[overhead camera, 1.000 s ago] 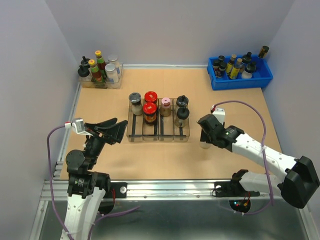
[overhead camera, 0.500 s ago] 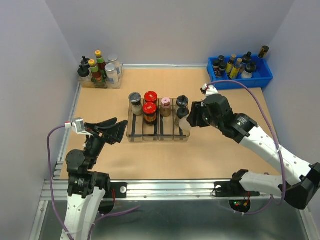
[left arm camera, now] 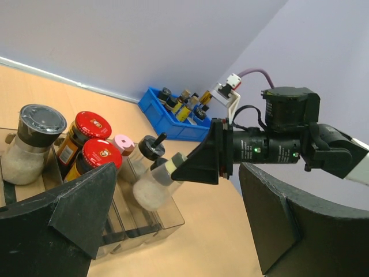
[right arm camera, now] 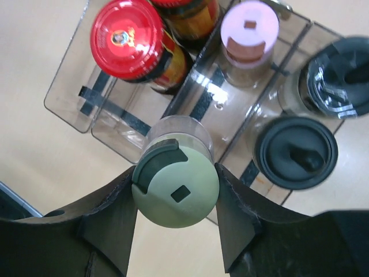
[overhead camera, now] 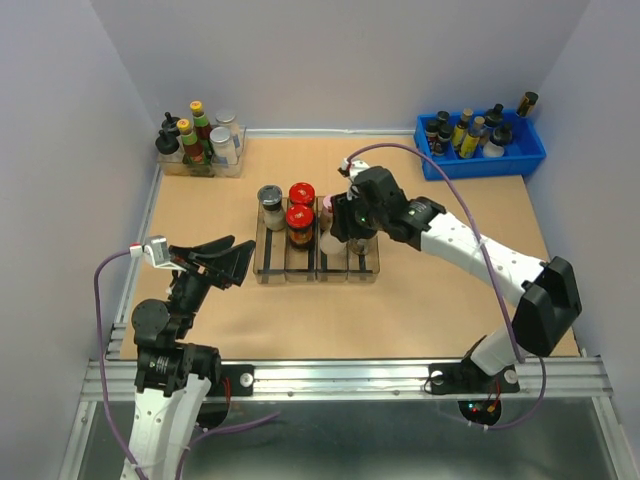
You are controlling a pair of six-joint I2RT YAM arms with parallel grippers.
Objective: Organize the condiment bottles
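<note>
Swung leftward from the near-right tabletop, the right gripper [overhead camera: 337,232] now hangs over the clear divided rack [overhead camera: 268,272] at mid-table, its two fingers [right arm camera: 106,222] clamped on either side of the pale-yellow-capped jar [right arm camera: 176,195], just under the cap. The left wrist view shows that jar tilted and held above the rack's near half, just near of the pink-capped jar [right arm camera: 249,26]. Its base is clear of the rack. To its left stand the two red-lidded jars [overhead camera: 299,218], one behind the other in their lane, with the grey-lidded jar [overhead camera: 270,200] in the leftmost lane. To its right, the two black knob-capped jars [right arm camera: 296,152] fill the rightmost lane, largely hidden beneath the arm in the overhead view. The left gripper [overhead camera: 225,262] has not shifted from its post at the near left, well apart from the rack, jaws spread wide and holding nothing. A blue bin [overhead camera: 480,158] of slim dark bottles sits at the far right corner, and a clear tub [overhead camera: 200,160] of taller bottles at the far left.
</note>
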